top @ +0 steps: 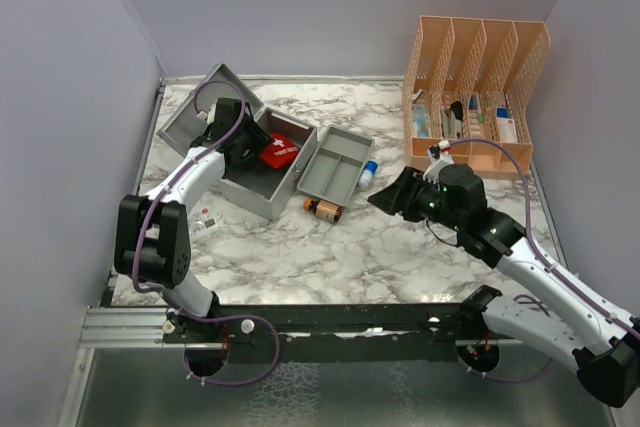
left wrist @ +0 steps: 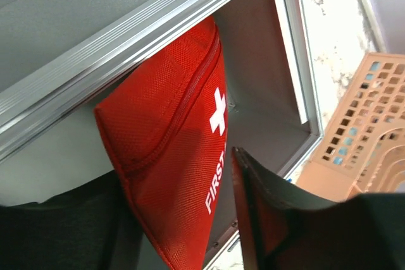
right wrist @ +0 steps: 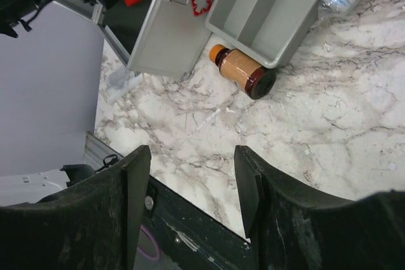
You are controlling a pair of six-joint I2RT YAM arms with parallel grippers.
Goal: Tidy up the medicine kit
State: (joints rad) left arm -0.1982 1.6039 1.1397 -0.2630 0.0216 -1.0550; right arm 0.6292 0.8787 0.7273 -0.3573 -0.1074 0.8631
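The medicine kit point(top: 252, 192) is lying open, table point(top: 400, 247) left. Its red pouch point(left wrist: 171, 137) is being straddled by the left claw point(left wrist: 180, 178), grip undeterminable; right claw point(right wrist: 191, 153) released. Withdrawal risks dragging the pouch out.

A white marbled table point(top: 380, 257) is boxed in by plain lavender walls point(top: 300, 7) behind it and at both sides. A black rail point(top: 340, 315) runs along the table's near edge.

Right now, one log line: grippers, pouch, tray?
left gripper: open over red first aid pouch inside medicine kit | right gripper: open, empty, above table | inner tray: out beside kit, amber bottle lying at its edge
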